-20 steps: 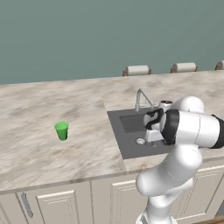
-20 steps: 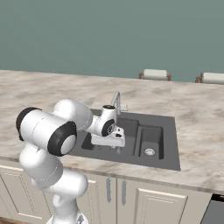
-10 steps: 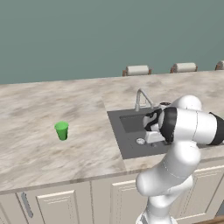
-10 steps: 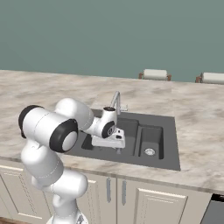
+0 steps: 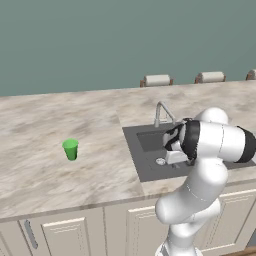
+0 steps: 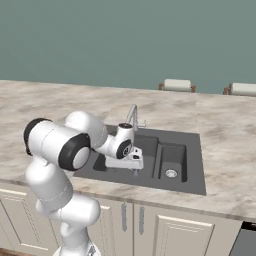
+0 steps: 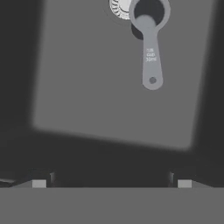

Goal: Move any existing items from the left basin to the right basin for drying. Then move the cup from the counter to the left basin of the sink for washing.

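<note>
Over the sink: white arm's two-finger gripper (image 7: 111, 183) hangs above the dark grey double-basin sink (image 6: 192, 182), fingers spread wide, holding nothing.
Hand view: grey measuring-spoon-shaped utensil (image 7: 150, 52) lies on the wide left basin (image 7: 87, 87) floor, bowl overlapping the silvery drain ring (image 7: 118, 8).
Left base view: small bright green cup (image 5: 71, 149) stands on the marbled counter (image 5: 35, 165), well left of the sink.
Right base view: narrow right basin (image 6: 172, 159) holds its own drain.

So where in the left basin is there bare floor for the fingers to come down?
The left basin floor is bare from the scoop across to the walls and down toward the open gripper. It is crowded only at the top, where the scoop's bowl overlaps the drain ring.
</note>
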### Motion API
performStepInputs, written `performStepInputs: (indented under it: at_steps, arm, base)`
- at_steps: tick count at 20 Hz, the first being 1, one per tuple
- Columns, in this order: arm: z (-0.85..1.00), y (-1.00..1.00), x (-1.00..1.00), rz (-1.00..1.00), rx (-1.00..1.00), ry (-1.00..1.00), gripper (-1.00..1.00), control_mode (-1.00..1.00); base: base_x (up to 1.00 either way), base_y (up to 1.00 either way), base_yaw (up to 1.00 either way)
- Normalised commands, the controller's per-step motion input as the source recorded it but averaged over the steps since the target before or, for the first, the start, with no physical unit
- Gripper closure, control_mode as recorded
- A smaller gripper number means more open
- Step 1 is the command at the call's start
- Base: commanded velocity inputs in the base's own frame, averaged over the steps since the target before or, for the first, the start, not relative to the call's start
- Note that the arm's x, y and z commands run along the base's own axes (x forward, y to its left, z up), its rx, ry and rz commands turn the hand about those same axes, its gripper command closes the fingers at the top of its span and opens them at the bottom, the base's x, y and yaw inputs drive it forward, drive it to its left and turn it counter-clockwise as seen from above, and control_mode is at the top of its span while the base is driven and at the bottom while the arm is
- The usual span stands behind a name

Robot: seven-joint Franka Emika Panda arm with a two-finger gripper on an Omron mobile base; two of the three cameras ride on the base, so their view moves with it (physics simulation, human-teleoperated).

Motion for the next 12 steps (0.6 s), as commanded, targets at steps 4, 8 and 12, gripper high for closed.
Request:
performStepInputs:
  at_steps: [4, 8, 12]
  arm:
    - [-0.23, -0.03, 0.12, 0.01, 0.00, -0.01, -1.00, -1.00]
    - [-0.26, -0.08, 0.09, 0.01, 0.00, -0.02, -1.00, -1.00]
    - [-0.18, -0.08, 0.10, 0.02, 0.00, -0.06, -1.00, -1.00]
  base:
    - [0.00, 0.00, 0.00]
    - [0.00, 0.00, 0.00]
    - [0.00, 0.00, 0.00]
